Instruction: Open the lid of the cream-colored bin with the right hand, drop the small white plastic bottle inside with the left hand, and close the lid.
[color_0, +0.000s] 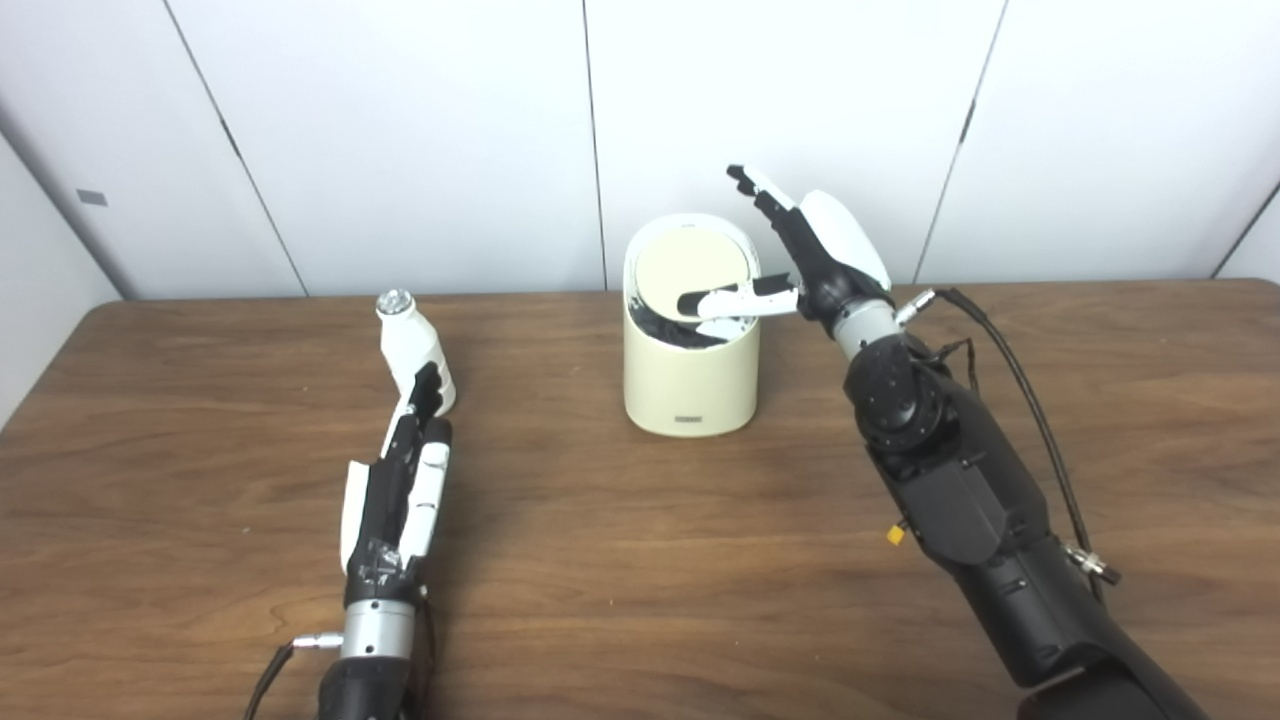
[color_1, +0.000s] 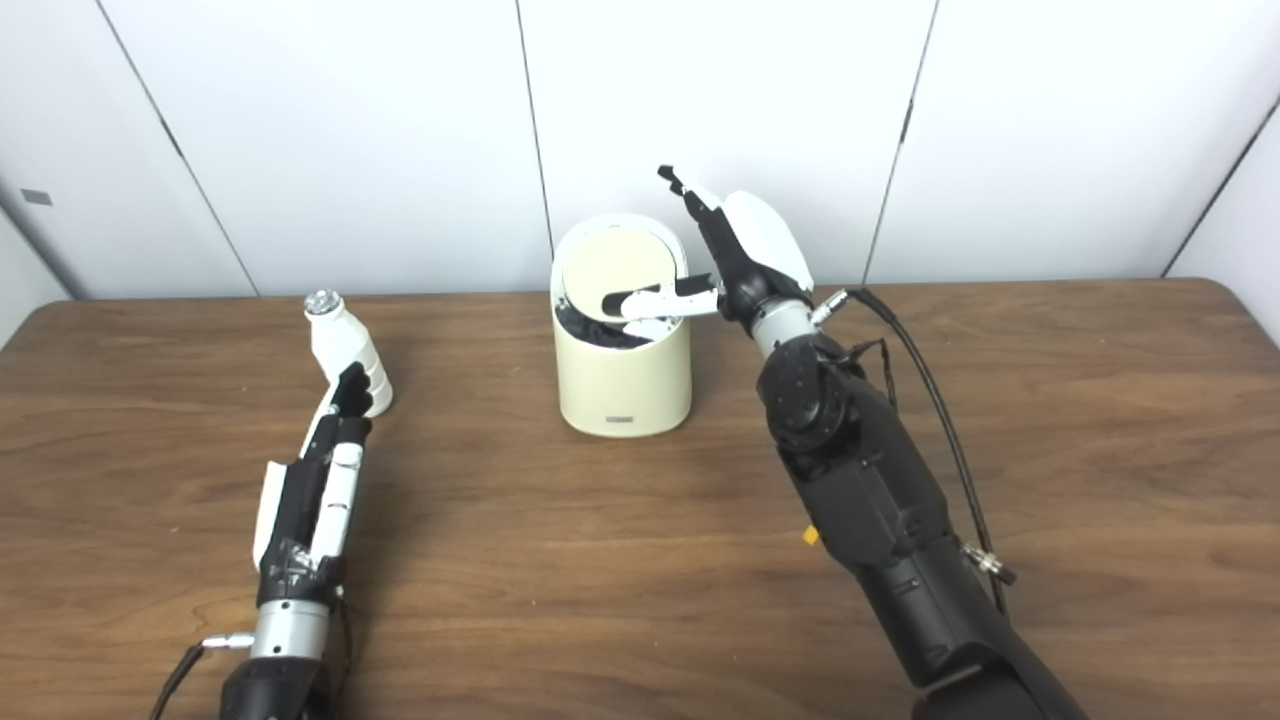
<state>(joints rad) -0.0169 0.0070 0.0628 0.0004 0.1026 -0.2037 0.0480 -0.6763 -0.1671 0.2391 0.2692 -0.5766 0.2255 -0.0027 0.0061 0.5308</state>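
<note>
While my right hand (color_0: 800, 265) is up by the top of the cream bin (color_0: 690, 375), its thumb reaches across the rim and seems to push on the round lid (color_0: 692, 272), so the lid is tipped and I can see a dark gap below it. I keep that hand's fingers spread and pointing up, holding nothing, because only the thumb needs to press. I think the lid would swing back if I let go. The small white bottle (color_0: 412, 345) stands upright on the brown surface (color_0: 640, 560), well to the left of the bin, not inside yet. My left hand (color_0: 400, 490) is held level above the surface, fingers straight and a little apart, with the tips near the bottle. It grips nothing yet. I put it there so it can close on the bottle next and lift it to the gap.
</note>
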